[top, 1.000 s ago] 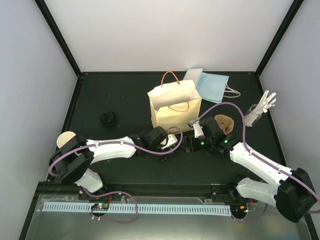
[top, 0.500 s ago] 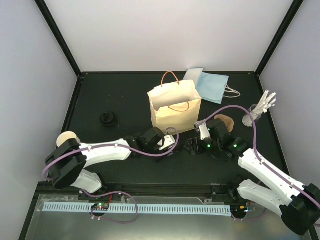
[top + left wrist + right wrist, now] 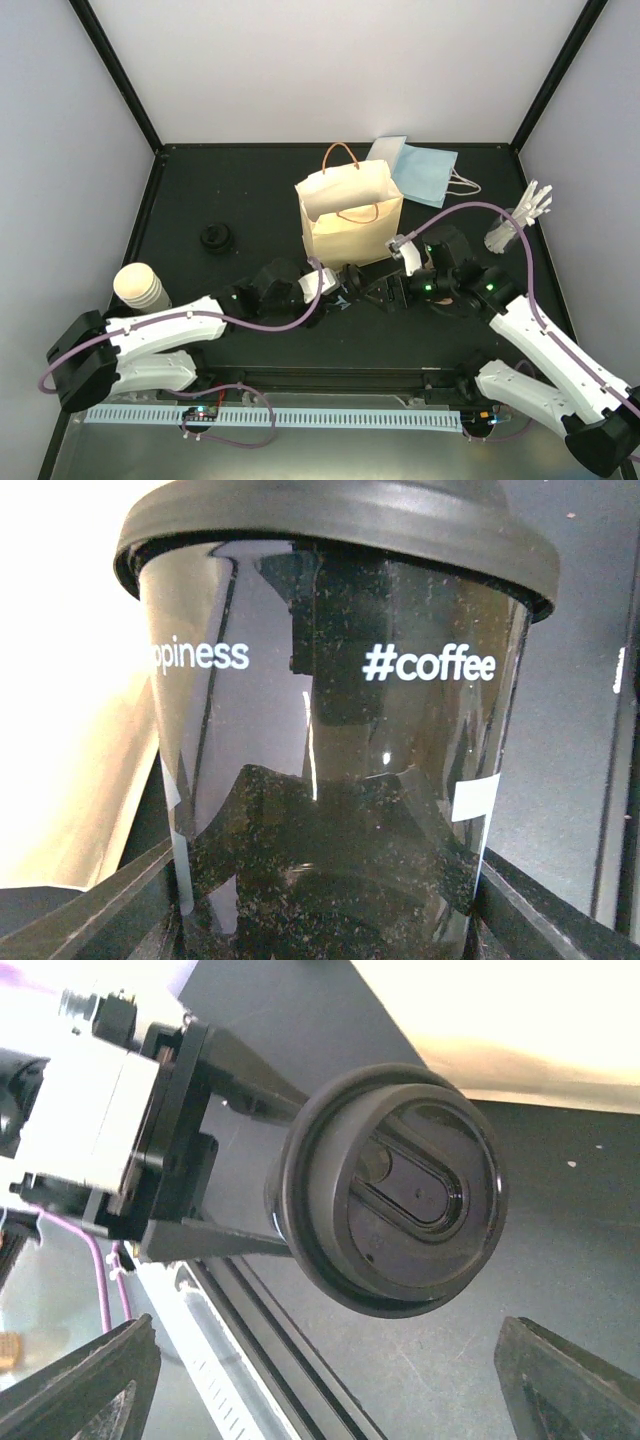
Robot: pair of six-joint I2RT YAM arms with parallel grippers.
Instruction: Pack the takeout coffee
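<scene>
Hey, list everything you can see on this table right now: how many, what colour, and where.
takeout coffee: one, black cup and lid, white lettering, in front of the bag
paper bag: one, tan, open, mid-table
round lid-like piece: one, black, left of the bag
cup stack: one, cream, near left edge
face masks: apparently two, pale blue, behind the bag
cutlery holder: one, clear, white cutlery, far right
table: one, black
left gripper: closed on the coffee
right gripper: open, facing its lid

The coffee cup [image 3: 330, 780] has its lid top and base cut off by the left wrist view's edges. From above it is too dark and small to pick out.
</scene>
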